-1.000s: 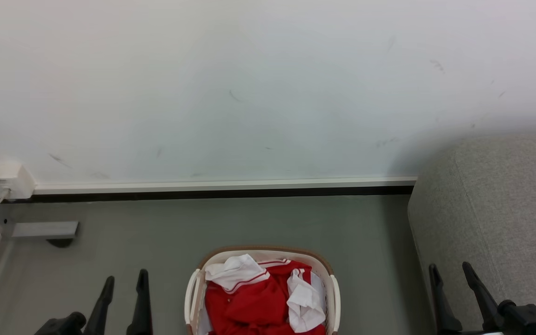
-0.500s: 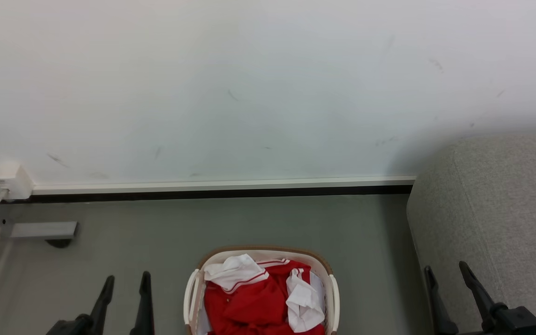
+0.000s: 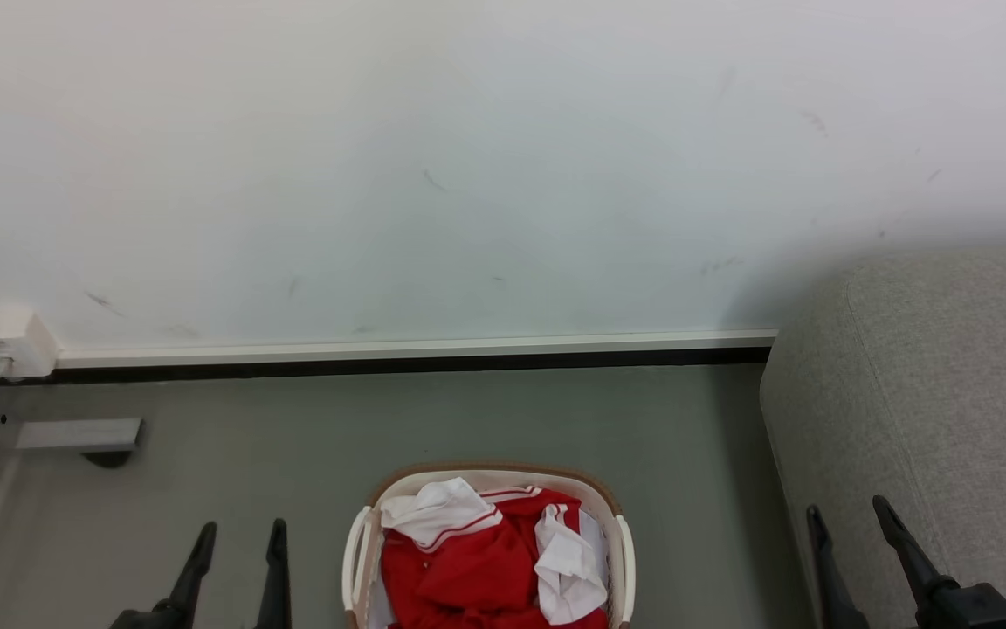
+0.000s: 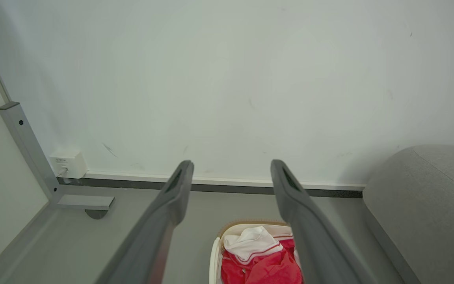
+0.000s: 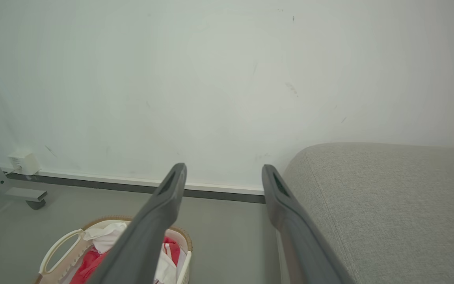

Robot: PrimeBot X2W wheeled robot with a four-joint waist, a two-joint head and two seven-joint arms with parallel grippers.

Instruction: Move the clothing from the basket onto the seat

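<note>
- The wall point(image 3: 468, 157), pale and lightly scuffed, rises behind the basket point(image 3: 490, 468), with a white skirting strip point(image 3: 416, 348) along its foot.
- The grey floor point(image 3: 468, 411) carries the basket, and a bare stretch of it lies between the basket and the wall.
- The seat point(image 3: 948, 376), in light grey upholstery, stands to the right of the basket, with a strip of floor between them.
- The basket is oval and white, with a brown rim and white side handles. The bottom edge of the head view cuts off its near part.
- The clothing point(image 3: 459, 568) lies heaped inside the basket: red fabric with white collar pieces and thin white stripes uppermost.
- The left gripper point(image 3: 243, 526) hangs left of the basket and clear of it, its fingers spread wide and empty.
- The right gripper point(image 3: 845, 507) hangs right of the basket, against the seat's near edge, its fingers likewise wide and empty.
- A grey metal frame foot point(image 3: 75, 432) sits far left of the basket, by the wall.
- A small white box point(image 3: 7, 341) is fixed to the wall, farther left of the basket.
</note>
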